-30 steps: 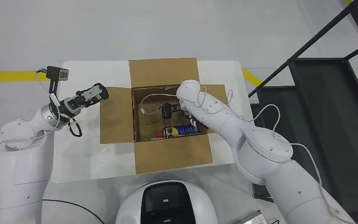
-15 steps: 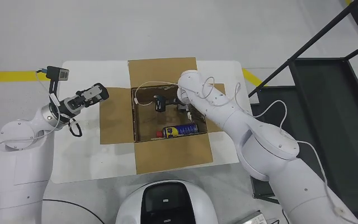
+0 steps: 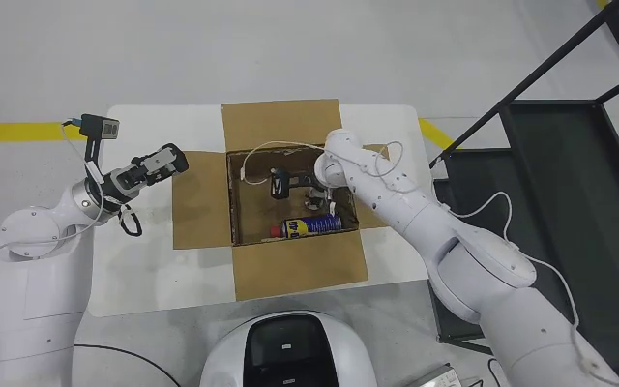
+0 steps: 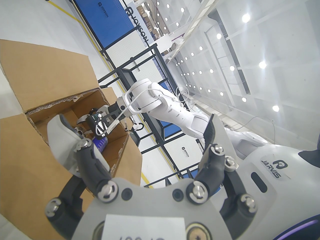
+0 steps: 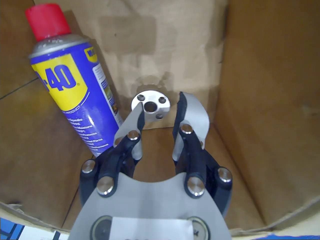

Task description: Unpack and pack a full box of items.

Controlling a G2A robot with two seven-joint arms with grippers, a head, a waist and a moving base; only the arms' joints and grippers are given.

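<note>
Hanging inside the open cardboard box (image 5: pixel 262 76), the right gripper (image 5: pixel 160 102) points down at the box floor, its two fingers apart with nothing held between them. Just past the fingertips a small metal flange (image 5: pixel 150 96) lies flat on the cardboard. Seen from the wrist, it sits roughly in line with the gap, a little toward one finger, whose tip crosses its edge. Whether that tip touches it cannot be told. The flange is a round, bright silver disc with a large hole in the middle and smaller holes around it. Being round, it has no long axis, so a grip would likely work from any side. Because it lies so low, the fingers would probably have to come right down to the floor.

Just beside the flange, a spray can (image 5: pixel 75 93) lies on its side. It is blue and yellow with a red cap (image 5: pixel 47 21). From above, its length runs along the box wall nearest the robot, with the cap toward the left arm's side.

Farther off, the left gripper (image 4: pixel 135 126) hovers over the table (image 3: pixel 145 135), outside the box and well apart from both items, its fingers spread wide and empty. The right arm is clearly the nearer one.
</note>
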